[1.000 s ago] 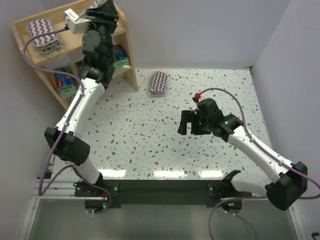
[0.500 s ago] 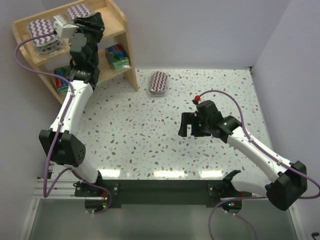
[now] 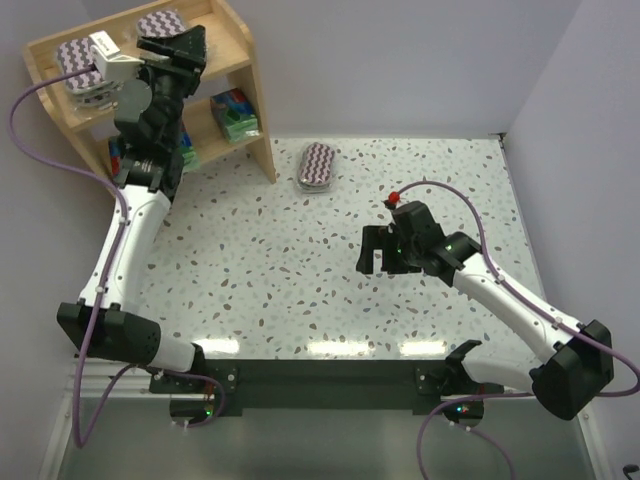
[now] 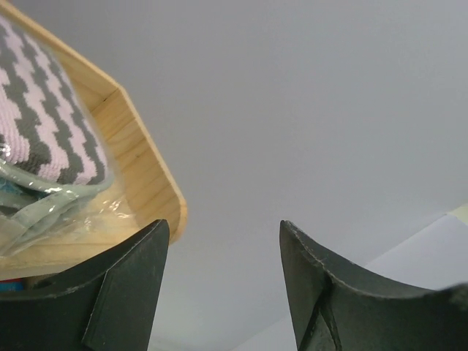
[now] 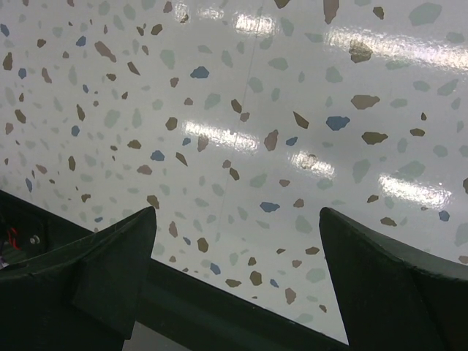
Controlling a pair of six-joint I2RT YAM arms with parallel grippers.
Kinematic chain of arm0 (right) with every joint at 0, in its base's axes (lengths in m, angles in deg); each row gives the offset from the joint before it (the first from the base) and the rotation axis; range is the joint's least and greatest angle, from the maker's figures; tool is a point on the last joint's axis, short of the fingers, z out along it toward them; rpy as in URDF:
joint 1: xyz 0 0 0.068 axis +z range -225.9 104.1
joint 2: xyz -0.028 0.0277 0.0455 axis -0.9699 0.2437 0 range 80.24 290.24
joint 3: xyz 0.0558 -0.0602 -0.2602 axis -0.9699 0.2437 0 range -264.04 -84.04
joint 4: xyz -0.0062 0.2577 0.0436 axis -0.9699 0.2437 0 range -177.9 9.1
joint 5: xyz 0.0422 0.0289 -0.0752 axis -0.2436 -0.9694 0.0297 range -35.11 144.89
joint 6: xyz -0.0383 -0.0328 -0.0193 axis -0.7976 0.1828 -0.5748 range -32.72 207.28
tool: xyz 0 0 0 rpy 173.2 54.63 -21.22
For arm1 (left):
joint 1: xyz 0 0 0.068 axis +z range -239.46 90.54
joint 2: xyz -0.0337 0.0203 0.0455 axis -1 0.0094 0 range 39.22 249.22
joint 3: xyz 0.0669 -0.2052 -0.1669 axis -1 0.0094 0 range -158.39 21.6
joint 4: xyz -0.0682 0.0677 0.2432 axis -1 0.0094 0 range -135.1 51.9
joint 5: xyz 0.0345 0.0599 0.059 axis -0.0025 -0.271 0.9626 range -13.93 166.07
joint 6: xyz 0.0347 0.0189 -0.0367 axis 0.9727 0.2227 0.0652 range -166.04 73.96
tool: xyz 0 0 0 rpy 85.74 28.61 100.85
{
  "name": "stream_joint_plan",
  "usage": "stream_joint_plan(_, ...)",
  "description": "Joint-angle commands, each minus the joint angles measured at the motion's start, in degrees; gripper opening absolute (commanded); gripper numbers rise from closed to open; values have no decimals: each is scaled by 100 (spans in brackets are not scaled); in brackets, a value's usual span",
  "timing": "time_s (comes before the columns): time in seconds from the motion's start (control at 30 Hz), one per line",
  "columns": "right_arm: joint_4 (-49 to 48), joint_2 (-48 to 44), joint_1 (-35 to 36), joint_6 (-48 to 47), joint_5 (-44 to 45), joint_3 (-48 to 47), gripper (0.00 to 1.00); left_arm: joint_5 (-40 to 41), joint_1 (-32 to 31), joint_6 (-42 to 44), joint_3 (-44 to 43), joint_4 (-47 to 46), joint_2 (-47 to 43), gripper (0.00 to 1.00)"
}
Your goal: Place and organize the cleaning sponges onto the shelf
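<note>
Jaws on your left gripper (image 4: 223,252) and right gripper (image 5: 238,219) are gaping empty, and swinging the left one is risking knocking the 11 o'clock sponge (image 3: 160,22) off the shelf (image 3: 255,110), while another sponge (image 3: 318,165) is lying at 12 o'clock.

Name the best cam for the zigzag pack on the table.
Top external: the zigzag pack lies fully visible on the table beside the shelf. Left wrist shows only a shelf-top pack; right wrist, only table.

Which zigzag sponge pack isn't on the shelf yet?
The maroon-and-white zigzag pack lying on the speckled table; the other two sit on the wooden shelf's top board.
</note>
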Motion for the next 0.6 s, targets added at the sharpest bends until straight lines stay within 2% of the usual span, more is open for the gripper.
stream_joint_plan(0.0, -265, 52, -27, 28, -64, 10, 96, -213, -1, 275, 16, -55, -394, 67)
stream_joint_plan(0.07, -274, 60, -27, 37, -64, 10, 97, -458, -9, 442, -11, -90, -412, 68)
stream_joint_plan(0.13, -274, 78, -18, 46, -55, 19, 97, -486, 17, 591, -229, 294, -429, 67)
stream_joint_plan(0.23, -274, 34, -27, 55, -55, 62, 97, -154, 17, 1337, -660, 743, -421, 43)
stream_joint_plan(0.27, -291, 25, -27, 55, -64, 80, 97, 31, 26, 1495, -818, 928, -351, 20)
stream_joint_plan(0.3, -291, 8, -27, 37, -64, 106, 97, 85, 69, 1758, -1341, 1287, -237, 7)
stream_joint_plan(0.33, -300, -18, -27, 28, -55, 115, 97, 155, 78, 1804, -1695, 2056, 77, 0)
stream_joint_plan(0.37, -309, -19, -27, 20, -64, 124, 97, 225, 96, 1926, -2281, 2351, 220, 0)
stream_joint_plan(0.43, -309, -10, -27, 2, -64, 142, 97, 278, 105, 2024, -2646, 2869, 518, 0)
stream_joint_plan(0.57, -335, -27, -36, -24, -73, 159, 96, 918, 105, 2208, -2621, 2960, 459, 0)
